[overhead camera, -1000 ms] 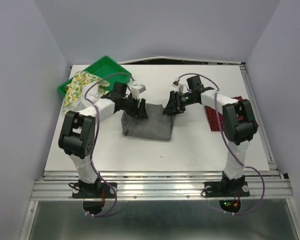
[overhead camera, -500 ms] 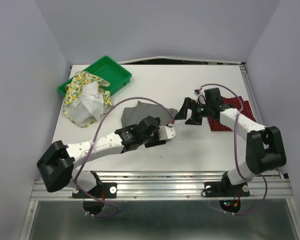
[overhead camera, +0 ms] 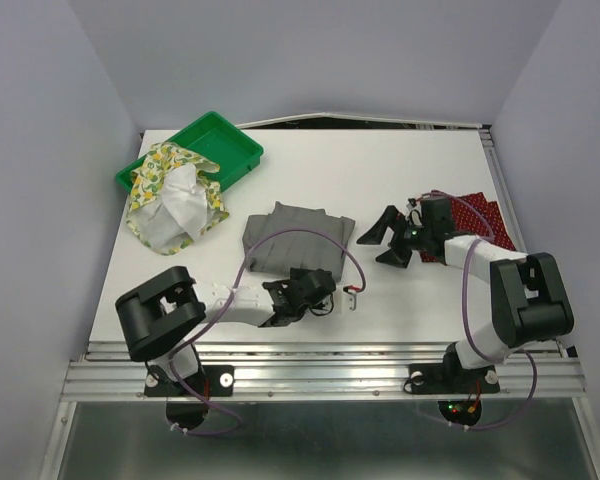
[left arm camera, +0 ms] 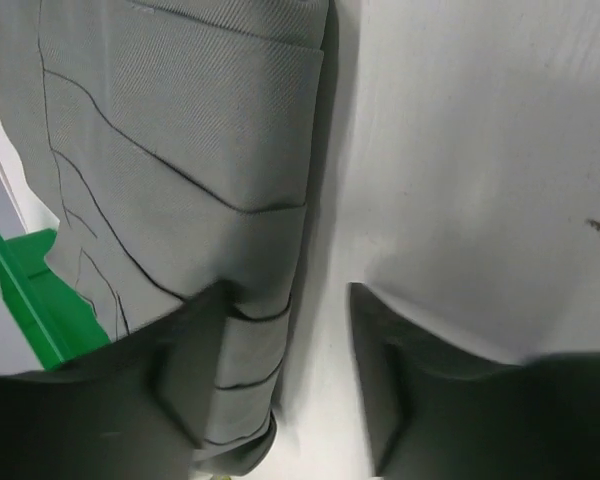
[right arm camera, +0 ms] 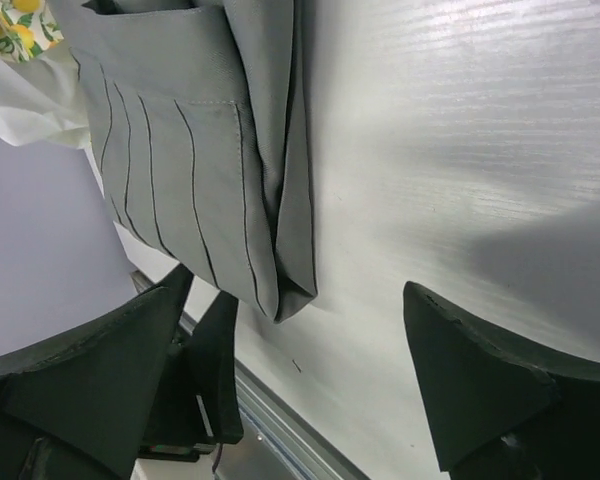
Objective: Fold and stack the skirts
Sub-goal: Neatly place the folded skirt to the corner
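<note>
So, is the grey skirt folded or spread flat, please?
Folded: the grey skirt lies doubled over, with layered edges visible in both wrist views.

The left arm point(overhead camera: 235, 303) is folded low, elbow near its base, forearm reaching right; the left gripper point(overhead camera: 318, 290) has its fingers closing with the grey skirt's edge between them. The right arm point(overhead camera: 475, 250) bends inward, and the right gripper point(overhead camera: 382, 243) points left, jaws spread wide and empty.

The grey skirt point(overhead camera: 298, 240) lies folded into a flat, roughly square bundle near the table's middle, thin dark seams running across its panels. At ten o'clock the lemon-print skirt point(overhead camera: 175, 200) sits crumpled in a loose heap with its white inside showing. At three o'clock the dark red dotted skirt point(overhead camera: 485, 218) lies flat, partly hidden.
</note>
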Motion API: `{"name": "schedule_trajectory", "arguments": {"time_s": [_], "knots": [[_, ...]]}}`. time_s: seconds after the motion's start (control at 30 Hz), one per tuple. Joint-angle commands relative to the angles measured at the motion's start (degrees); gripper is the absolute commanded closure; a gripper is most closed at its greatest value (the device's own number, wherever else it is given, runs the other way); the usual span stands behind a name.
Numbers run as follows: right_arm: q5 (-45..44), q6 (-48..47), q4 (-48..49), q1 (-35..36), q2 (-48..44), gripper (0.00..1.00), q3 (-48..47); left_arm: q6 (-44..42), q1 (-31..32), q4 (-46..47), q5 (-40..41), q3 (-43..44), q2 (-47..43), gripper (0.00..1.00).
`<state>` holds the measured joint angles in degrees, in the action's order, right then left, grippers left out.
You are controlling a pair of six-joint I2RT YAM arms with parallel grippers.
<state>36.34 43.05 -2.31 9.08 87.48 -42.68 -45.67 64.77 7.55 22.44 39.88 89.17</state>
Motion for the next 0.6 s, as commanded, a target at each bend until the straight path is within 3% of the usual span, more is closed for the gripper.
{"name": "schedule_trajectory", "arguments": {"time_s": [0.0,0.07,0.17,0.23,0.4,0.57], "knots": [[2.86,2.83,8.37,0.32,1.8,0.0,1.89,-1.0,-0.08,6.42,1.3,0.63,2.41,0.52],[3.04,2.31,8.37,0.32,3.04,0.0,1.55,0.48,-0.78,5.55,-1.16,1.51,2.33,0.71],[2.69,1.95,8.54,0.32,5.24,0.0,1.37,2.25,-2.1,3.97,-4.85,2.57,1.1,0.85],[1.37,2.21,8.63,1.63,6.2,0.0,1.37,4.09,-4.47,2.04,-8.44,4.06,-0.22,1.0],[1.36,4.41,13.89,6.29,8.58,0.0,1.8,7.43,-11.14,-3.23,-18.72,8.28,-3.73,1.0],[2.07,8.1,21.1,9.19,11.91,0.0,1.46,8.4,-13.97,-5.35,-24.26,10.65,-5.32,1.0]]}}
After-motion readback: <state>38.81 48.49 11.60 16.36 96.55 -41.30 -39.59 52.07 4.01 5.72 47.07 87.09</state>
